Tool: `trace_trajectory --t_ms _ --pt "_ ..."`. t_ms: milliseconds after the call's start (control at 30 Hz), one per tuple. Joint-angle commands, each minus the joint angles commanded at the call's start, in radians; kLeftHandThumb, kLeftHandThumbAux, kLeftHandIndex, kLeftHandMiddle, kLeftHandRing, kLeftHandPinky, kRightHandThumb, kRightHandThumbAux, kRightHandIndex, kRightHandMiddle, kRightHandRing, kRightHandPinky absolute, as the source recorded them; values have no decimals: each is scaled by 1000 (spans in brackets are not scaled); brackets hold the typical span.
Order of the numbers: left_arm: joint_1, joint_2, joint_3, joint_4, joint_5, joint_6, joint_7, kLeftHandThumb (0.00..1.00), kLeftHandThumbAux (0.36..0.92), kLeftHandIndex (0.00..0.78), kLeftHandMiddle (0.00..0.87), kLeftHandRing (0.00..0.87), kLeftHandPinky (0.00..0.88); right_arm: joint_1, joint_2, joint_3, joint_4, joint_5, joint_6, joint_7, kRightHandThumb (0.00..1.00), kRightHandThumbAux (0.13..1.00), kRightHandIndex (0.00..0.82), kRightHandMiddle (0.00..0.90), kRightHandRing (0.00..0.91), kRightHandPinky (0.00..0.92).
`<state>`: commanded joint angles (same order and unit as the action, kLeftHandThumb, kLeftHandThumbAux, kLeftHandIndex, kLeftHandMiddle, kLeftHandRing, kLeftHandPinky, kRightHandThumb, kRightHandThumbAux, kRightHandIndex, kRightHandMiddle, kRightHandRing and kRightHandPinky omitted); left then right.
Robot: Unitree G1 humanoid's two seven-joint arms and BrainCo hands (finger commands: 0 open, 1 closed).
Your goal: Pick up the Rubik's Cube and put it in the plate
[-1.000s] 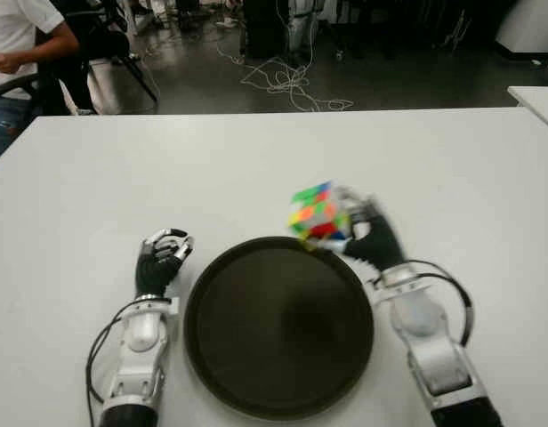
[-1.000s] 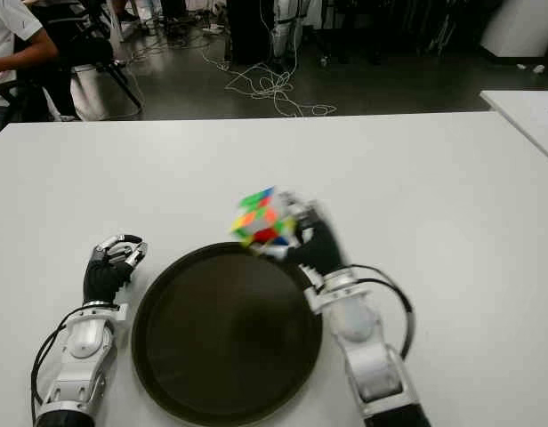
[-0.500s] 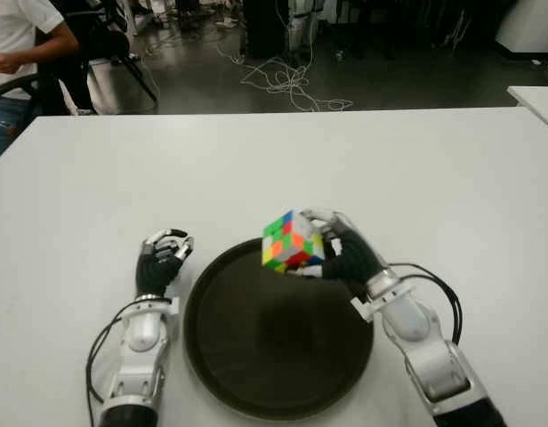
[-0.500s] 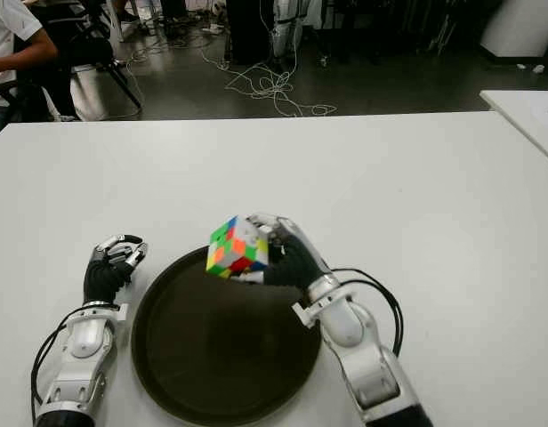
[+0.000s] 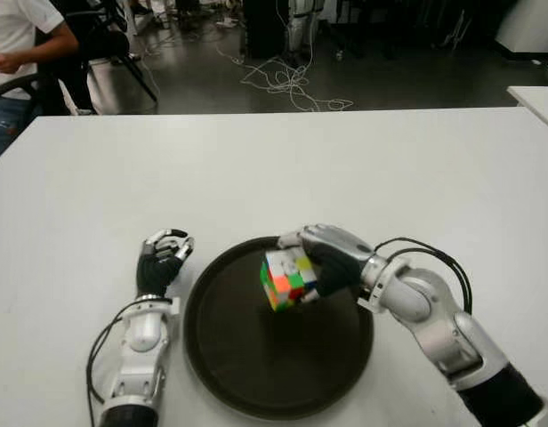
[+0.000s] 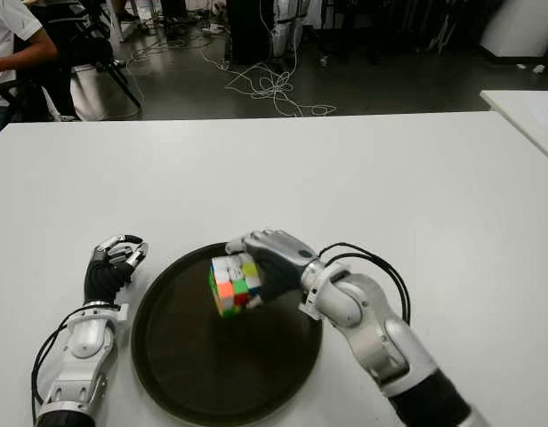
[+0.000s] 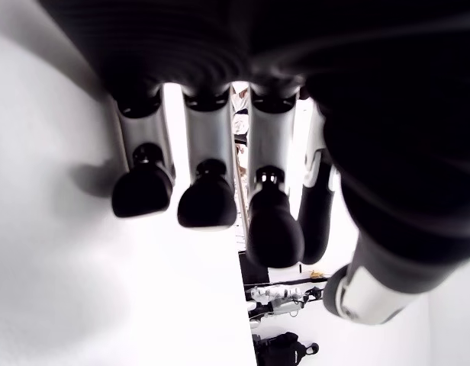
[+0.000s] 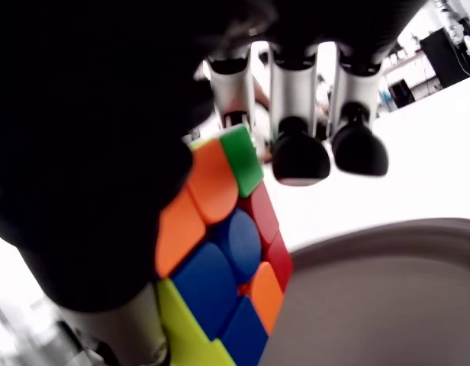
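**Cube held over the plate in your right hand**

Your right hand reaches in over the far rim of the dark round plate, its fingers closed around the Rubik's Cube. The cube hangs tilted at the hand's fingertips, on the side toward your left hand, and it shows above the plate's dark floor; you cannot tell from the eye views whether its lowest corner touches that floor. The right wrist view shows the cube pressed against the dark palm, orange, blue, green, red and yellow tiles facing the camera, while three fingertips curl just beyond its top corner, and the plate's rim curves below it. The grip is narrow, taken up wholly by the cube.

Your left hand shows beside the plate, just off its left rim, on the white table. Its fingers are curled inward and hold nothing; the left wrist view shows their black tips bent down close to the tabletop.

A black cable loops around your right wrist, behind the hand. Beyond the table's far edge, well apart from both hands, a seated person in a white shirt shows at the left, with loose cords lying on the dark floor.
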<state>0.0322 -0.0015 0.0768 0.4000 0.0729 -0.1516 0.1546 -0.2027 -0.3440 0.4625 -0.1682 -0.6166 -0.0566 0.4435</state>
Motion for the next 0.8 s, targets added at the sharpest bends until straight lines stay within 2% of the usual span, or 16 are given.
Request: trace_trajectory --t_ms 33,67,100,133,200,400,533,800 --pt "0 0 -1 0 0 0 1 705 706 443 806 818 796 -1 0 2 5 -2 -1 -1 0 868 517 662 637 487" --pt "0 1 -1 1 1 1 2 705 706 443 806 818 797 0 1 9 16 -10 0 -3 0 863 485 611 574 398" --pt "1 2 -2 1 2 3 3 705 706 443 805 818 796 -1 0 12 9 -16 15 12 0 854 455 555 517 350" --pt "1 2 -3 1 2 4 3 705 706 443 802 816 794 -2 0 14 2 -21 27 24 0 831 396 442 410 283" --pt "1 4 -4 0 2 9 3 705 706 443 798 813 792 -18 2 24 -3 -29 52 58 0 814 336 317 296 221" --pt "5 6 -8 -4 1 11 1 704 706 442 797 812 789 -48 12 51 13 -71 85 89 0 836 291 221 218 191" --pt "8 4 -9 -11 -4 12 -2 705 706 443 798 814 795 -61 11 66 24 -91 94 97 0 860 280 217 221 195" --pt "16 -6 -6 -24 -10 13 8 705 706 443 801 818 800 -93 -4 95 72 -115 56 96 0 908 275 228 227 195"
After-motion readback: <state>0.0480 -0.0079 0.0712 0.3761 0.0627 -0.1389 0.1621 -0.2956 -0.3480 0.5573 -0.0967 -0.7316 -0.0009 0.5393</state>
